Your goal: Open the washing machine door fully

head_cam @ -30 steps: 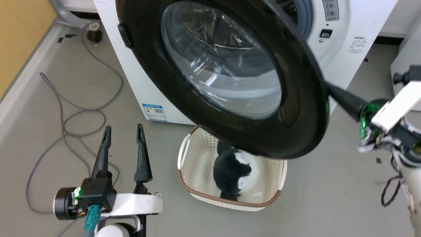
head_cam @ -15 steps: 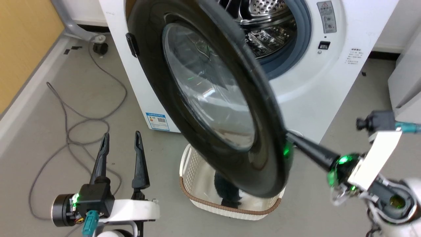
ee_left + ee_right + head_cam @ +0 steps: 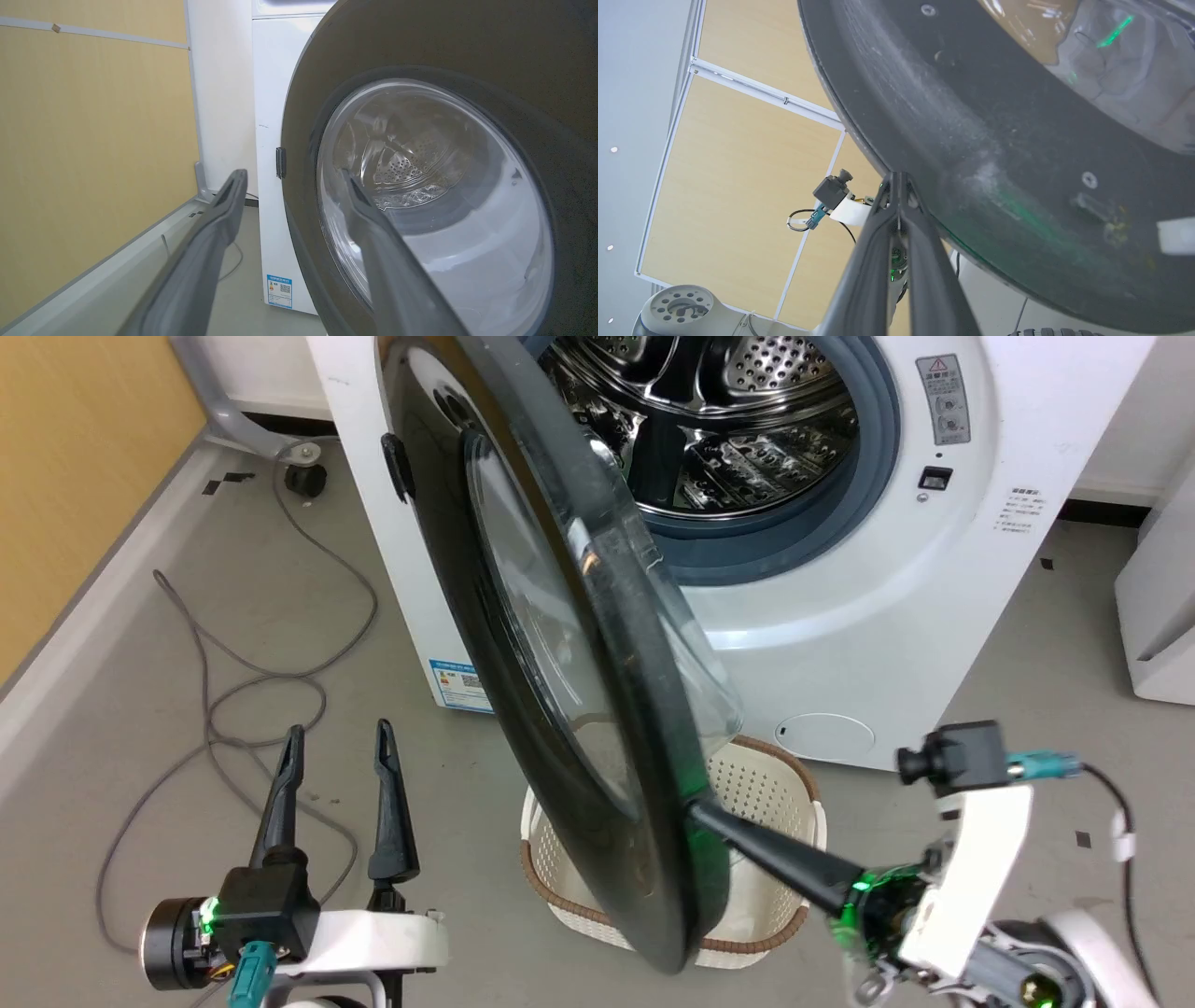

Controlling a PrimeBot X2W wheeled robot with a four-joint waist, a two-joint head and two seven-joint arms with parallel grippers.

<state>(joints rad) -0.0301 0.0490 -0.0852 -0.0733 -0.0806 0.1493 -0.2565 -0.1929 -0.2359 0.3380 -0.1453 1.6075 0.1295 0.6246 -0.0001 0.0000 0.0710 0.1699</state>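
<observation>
With the door (image 3: 607, 644) half open, our right hand (image 3: 695, 810) — closed, holding nothing — bears on its inner rim; next we swing it wider, left hand (image 3: 340, 730) spread idle.

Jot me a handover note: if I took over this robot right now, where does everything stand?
Large round glossy black door with glass window: unlatched, swung roughly halfway out from the big white front-loading washing machine.
Left gripper: open, empty, off to the door's outer side.
Right gripper: shut, tips against the door's lower rim.
Done: perforated steel drum exposed.
Left: push the door fully open, above the white perforated basket.
</observation>
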